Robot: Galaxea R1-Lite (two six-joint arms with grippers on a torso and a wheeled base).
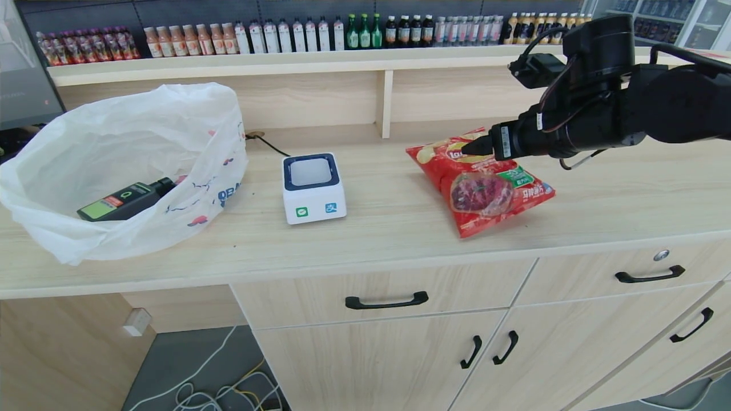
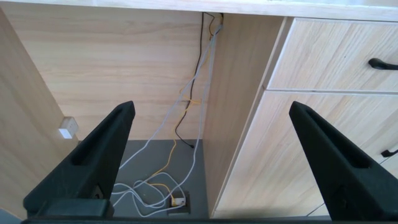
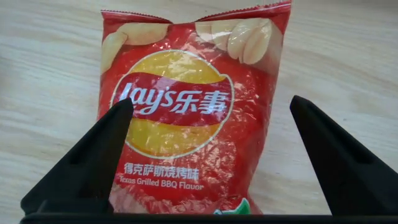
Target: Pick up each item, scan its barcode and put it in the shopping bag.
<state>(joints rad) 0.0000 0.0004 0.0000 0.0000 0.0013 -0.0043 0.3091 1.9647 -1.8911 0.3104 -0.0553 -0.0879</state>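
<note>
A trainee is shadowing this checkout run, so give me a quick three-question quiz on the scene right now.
1. True or false: the right gripper is shut on the chips.
2. What stands on the counter between the shopping bag and the chips? A) scanner B) cup C) tin
3. How many items show inside the shopping bag?
Key: 1 false, it is open over the chips. 2 A. 3 one, a dark bottle with a green label.

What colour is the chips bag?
The chips bag is red with a yellow circle, clearest in the right wrist view.
</note>
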